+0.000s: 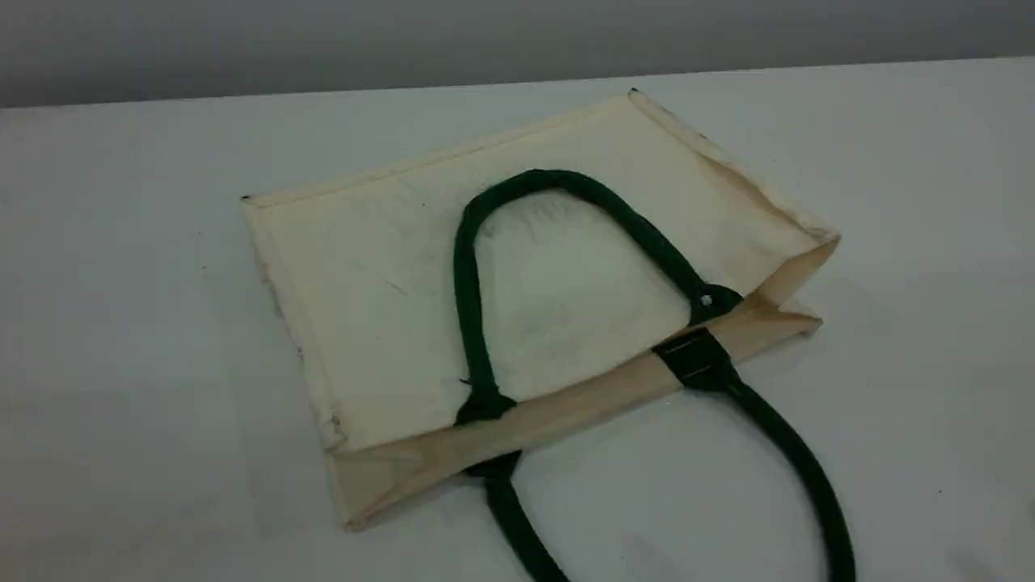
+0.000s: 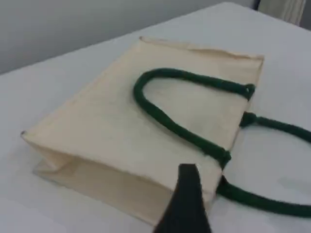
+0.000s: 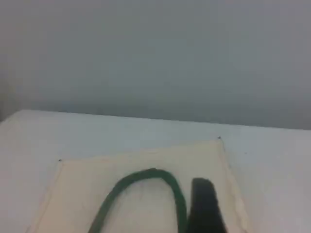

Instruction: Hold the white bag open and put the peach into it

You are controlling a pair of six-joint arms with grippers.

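Cream fabric of the white bag [image 1: 380, 267] is lying flat and limp at the middle of the surface [image 1: 121, 364], looking light; its thick rope handle [image 1: 471, 307] on top is likely offering the surest hold. The left hand [image 2: 187, 204] is hovering released near the bag's mouth. Whether the right hand [image 3: 204, 204] is clenched I cannot tell, and the peach is not showing.

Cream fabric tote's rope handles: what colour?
Thick rope handles: dark green, clearest in scene view.

A pale grey-white table [image 1: 121, 323] fills most of the scene view, smooth and matt, with a few tiny dark specks. Its far edge rises slightly toward the right, and a plain grey wall [image 1: 323, 40] stands behind it. In the left wrist view, a pale ribbed thing [image 2: 284, 8] shows past the table's far corner, too blurred to identify.
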